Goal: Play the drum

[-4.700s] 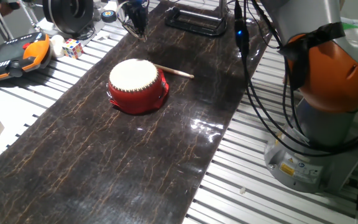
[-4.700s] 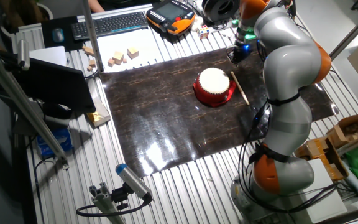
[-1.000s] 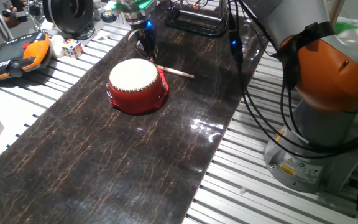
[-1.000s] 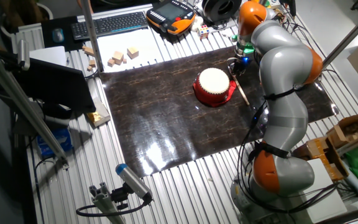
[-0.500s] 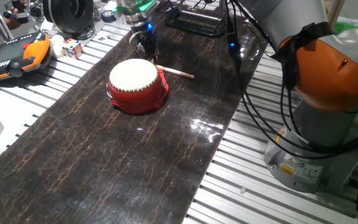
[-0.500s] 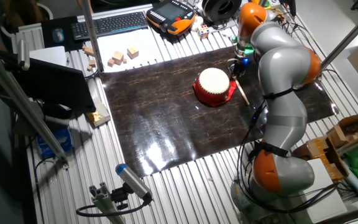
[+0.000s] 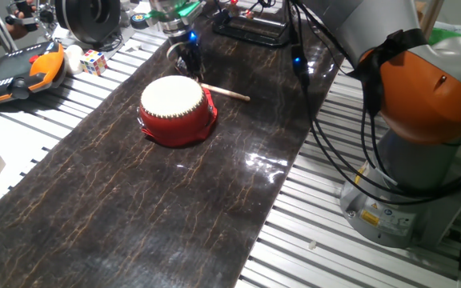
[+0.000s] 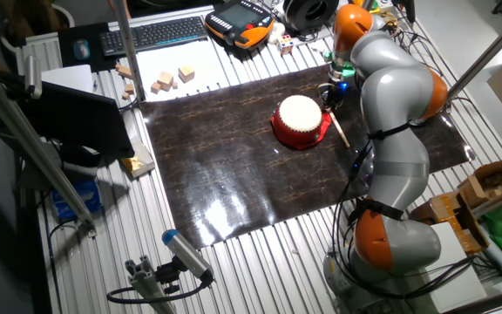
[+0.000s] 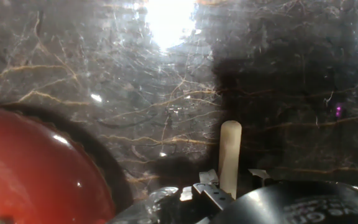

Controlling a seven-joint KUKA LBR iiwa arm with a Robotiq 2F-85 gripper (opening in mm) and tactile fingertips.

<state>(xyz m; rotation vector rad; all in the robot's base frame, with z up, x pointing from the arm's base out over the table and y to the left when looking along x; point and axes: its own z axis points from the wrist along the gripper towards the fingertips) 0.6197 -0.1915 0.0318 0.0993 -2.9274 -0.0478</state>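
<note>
— Where did you have the drum at that point?

— Your small round drum (image 7: 177, 109) with the glossy red body and flat cream-white skin sat on the dark marbled mat (image 7: 134, 200) that covered the ribbed metal table (image 7: 310, 240), toward the far end of the mat. In the other fixed view it (image 8: 301, 120) lay just beside the grey and orange arm (image 8: 390, 113).

— And the stick?

— The thin pale wooden stick (image 7: 224, 93) lay flat on the mat, one end tucked against the drum's far side, the other pointing away from it. In the hand view its rounded tip (image 9: 230, 155) stood just above the dark gripper (image 9: 229, 186) housing, with the red drum wall (image 9: 36, 168) filling the lower left corner.

— What were the jaws doing?

— You had the gripper (image 7: 188, 58) low over the mat, just behind the drum and close to the stick's near end. The jaws were partly open; the fixed views showed them small, and the hand view showed only metal edges beside the stick.

— Anything else around?

— An orange and black handheld pendant (image 7: 18, 72) and a colourful cube (image 7: 94, 62) lay on the table to the side of the mat.
</note>
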